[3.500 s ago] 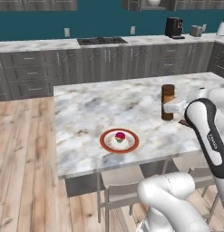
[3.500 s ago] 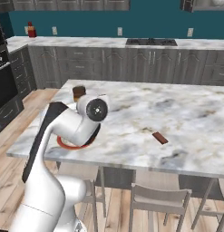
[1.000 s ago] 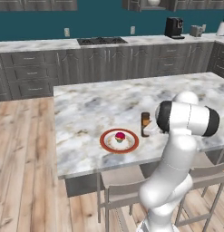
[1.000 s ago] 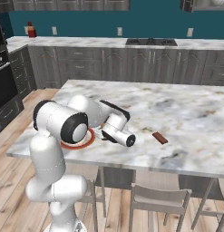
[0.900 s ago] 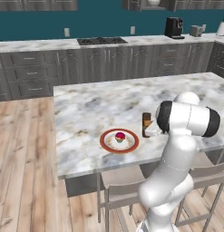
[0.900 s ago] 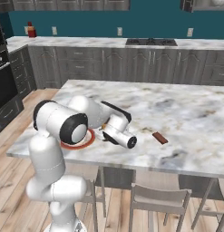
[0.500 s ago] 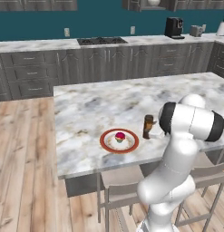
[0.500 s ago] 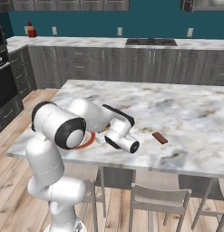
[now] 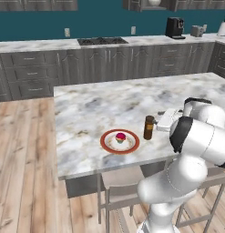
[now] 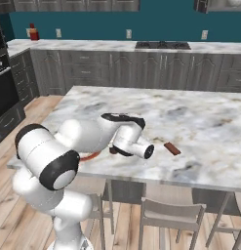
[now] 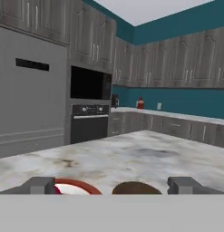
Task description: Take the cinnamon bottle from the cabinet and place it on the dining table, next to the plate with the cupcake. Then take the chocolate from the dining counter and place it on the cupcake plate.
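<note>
The cinnamon bottle stands upright on the marble dining table, just right of the red-rimmed plate with the cupcake. My gripper is level with the bottle's top, open, with its fingers on either side and not pressing it. In the hand view the dark cap of the bottle sits low between the fingertips, nearer the right one, and the plate's rim shows beside it. The chocolate lies flat on the table, right of my hand.
Stools stand under the table's near edge. The back counter holds a black stove and a coffee machine. A wall oven stands across the room. Wooden floor lies to the left.
The jaws have gone from closed on the bottle to wide open, letting it go. The bottle was carried over and now stands alone by the plate.
</note>
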